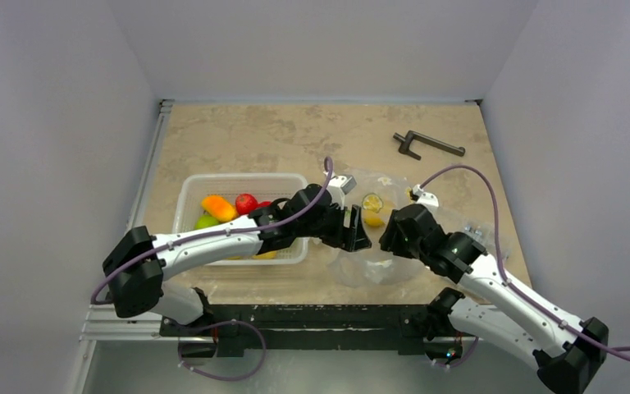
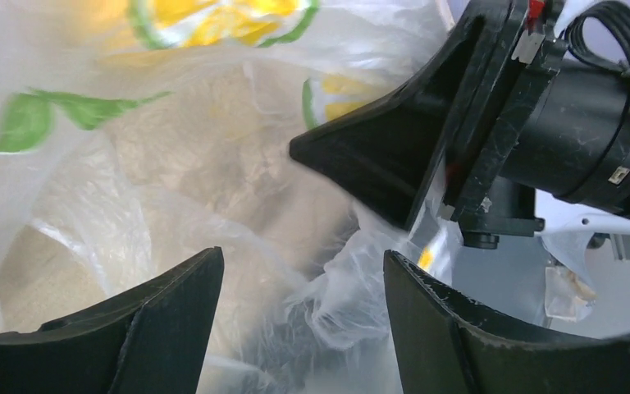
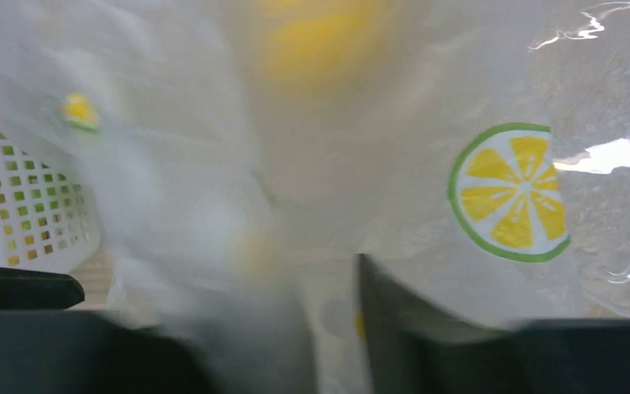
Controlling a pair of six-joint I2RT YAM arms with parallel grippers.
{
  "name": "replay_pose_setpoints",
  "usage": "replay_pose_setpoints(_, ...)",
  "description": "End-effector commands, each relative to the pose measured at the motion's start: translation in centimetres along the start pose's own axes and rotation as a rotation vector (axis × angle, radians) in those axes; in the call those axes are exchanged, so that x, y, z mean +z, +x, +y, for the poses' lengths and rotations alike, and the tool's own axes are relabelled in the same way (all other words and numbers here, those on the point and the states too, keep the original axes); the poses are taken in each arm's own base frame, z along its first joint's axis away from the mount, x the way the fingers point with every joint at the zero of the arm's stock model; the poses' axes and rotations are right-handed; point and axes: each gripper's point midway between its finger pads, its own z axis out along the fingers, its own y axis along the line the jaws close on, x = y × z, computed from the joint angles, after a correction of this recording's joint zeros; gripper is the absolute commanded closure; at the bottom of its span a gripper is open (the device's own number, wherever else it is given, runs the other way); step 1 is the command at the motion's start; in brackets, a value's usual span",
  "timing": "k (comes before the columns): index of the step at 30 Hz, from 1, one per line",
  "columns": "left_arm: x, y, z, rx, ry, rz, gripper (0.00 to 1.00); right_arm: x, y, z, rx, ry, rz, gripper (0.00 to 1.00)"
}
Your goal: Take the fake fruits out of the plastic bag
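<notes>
The plastic bag (image 1: 377,261), clear film with lemon-slice prints, lies between the two arms. A yellow lemon print (image 1: 373,218) shows on it and appears as a yellow blur in the right wrist view (image 3: 320,41). The red apple is visible in the basket. My left gripper (image 1: 362,232) is open, with crumpled bag film (image 2: 377,287) between its jaws (image 2: 303,258). My right gripper (image 1: 384,236) faces it, nearly touching. Its fingers (image 3: 332,271) are draped in film and close together on the bag. Its black finger (image 2: 377,156) shows in the left wrist view.
A white mesh basket (image 1: 189,193) at the left holds an orange-yellow mango (image 1: 218,207), a small red fruit (image 1: 246,202) and a green one. A black tool (image 1: 426,145) lies at the back right. A rigid clear box (image 1: 480,230) sits beside the bag.
</notes>
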Motion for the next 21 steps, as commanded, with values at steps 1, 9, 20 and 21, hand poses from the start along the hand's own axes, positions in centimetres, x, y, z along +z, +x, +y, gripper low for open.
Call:
replay_pose_setpoints(1, -0.3, -1.4, 0.1, 0.010, -0.030, -0.070, 0.29, 0.7, -0.4, 2.0, 0.036, -0.118, -0.051, 0.97)
replay_pose_setpoints(9, 1.5, -1.1, 1.9, 0.024, -0.087, -0.072, 0.33, -1.7, -0.4, 4.7, 0.109, -0.434, -0.142, 1.00)
replay_pose_setpoints(20, 5.2, -3.2, 5.0, 0.077, -0.230, -0.162, 0.53, -0.8, 0.8, 5.3, 0.032, -0.428, -0.069, 1.00)
replay_pose_setpoints(21, 5.7, -3.4, 5.1, 0.083, -0.241, -0.152, 0.54, -0.8, 0.8, 5.3, 0.035, -0.428, -0.072, 1.00)
